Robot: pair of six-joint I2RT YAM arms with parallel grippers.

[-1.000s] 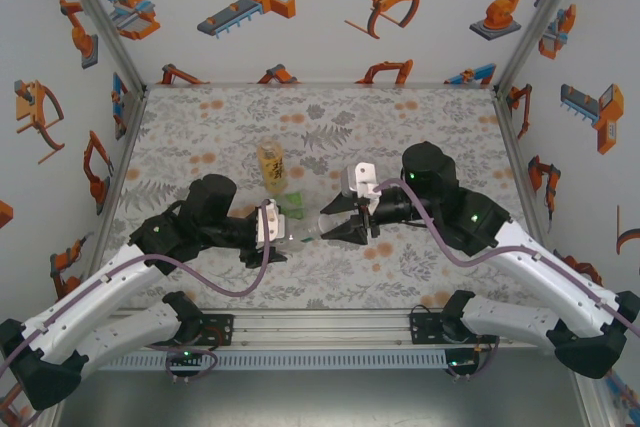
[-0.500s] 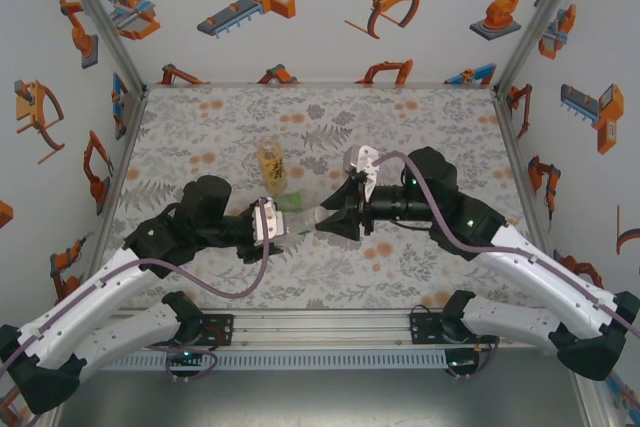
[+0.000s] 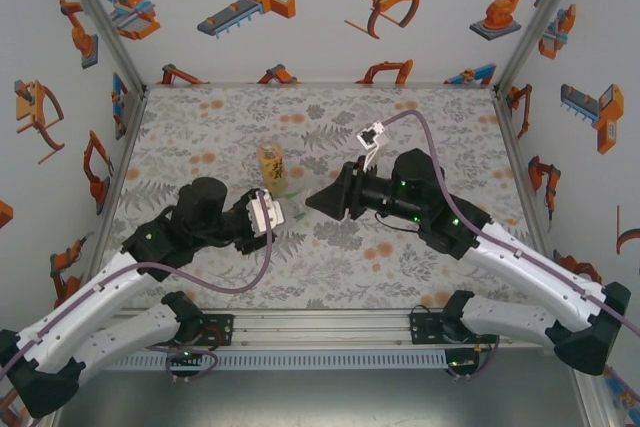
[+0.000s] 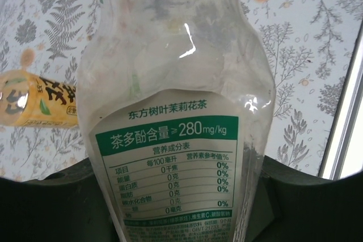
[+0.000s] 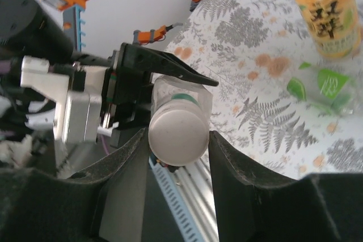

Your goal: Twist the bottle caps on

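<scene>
Left gripper (image 4: 181,202) clamped the slim bottle (image 4: 176,83) by its labelled body, held tilted above the table (image 3: 420,117). Right gripper (image 3: 315,200) pinched the whitish cap (image 5: 177,135) between both fingers at the bottle's mouth. Neck threads hidden behind cap; bottle's ends cut off in left wrist view.

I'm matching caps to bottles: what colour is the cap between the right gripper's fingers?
Whitish; the right wrist view shows the cap best, end-on.

Slim bottle (image 4: 176,55): clear glossy plastic, crinkled, wrapped in a smooth printed film label (image 4: 170,168). Cap (image 5: 177,130): whitish plastic, smooth, matt. Table (image 3: 440,137): matt covering printed with leaves and flowers.
</scene>
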